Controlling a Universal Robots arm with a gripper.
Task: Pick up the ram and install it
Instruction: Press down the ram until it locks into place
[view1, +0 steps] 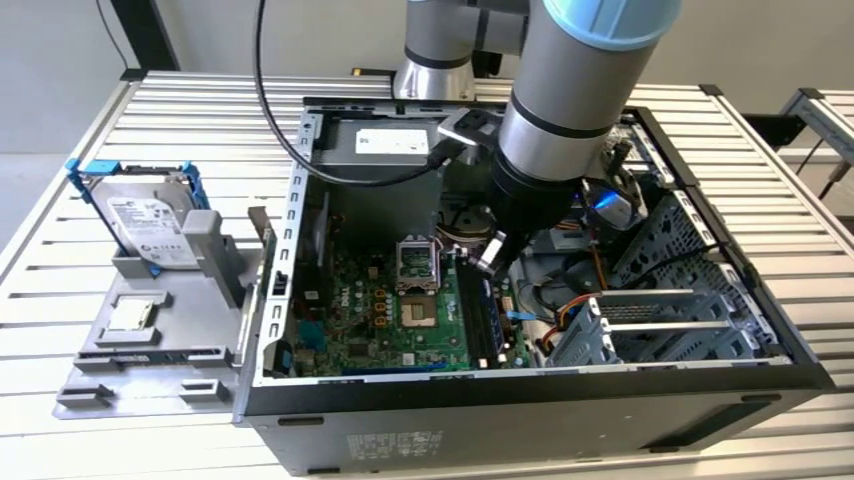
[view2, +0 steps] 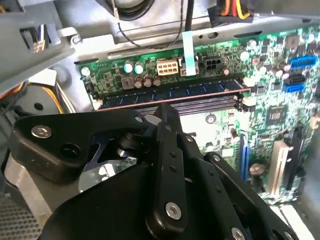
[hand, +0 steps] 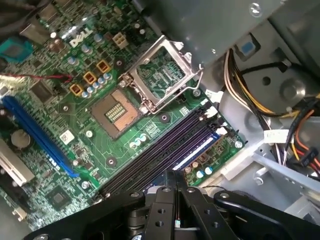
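Observation:
The ram (view2: 172, 93) is a thin dark-blue stick standing in the outermost of the motherboard's long black slots (view2: 200, 105), next to the board's edge. In the first wrist view the ram (hand: 197, 150) catches a bluish light beside the slots (hand: 160, 155). My gripper (view1: 489, 264) reaches down inside the open computer case, just above the slots. In both wrist views its black fingers (hand: 175, 182) meet in a narrow tip (view2: 167, 114) with nothing between them. I cannot tell whether the tip touches the ram.
The green motherboard (view1: 387, 310) lies in the open case (view1: 534, 385) with an open processor socket (hand: 160, 80) near the slots. Cable bundles (hand: 250, 85) and a metal drive cage (view1: 654, 320) crowd the exterior view's right. A hard drive in a blue frame (view1: 134, 215) stands outside the case.

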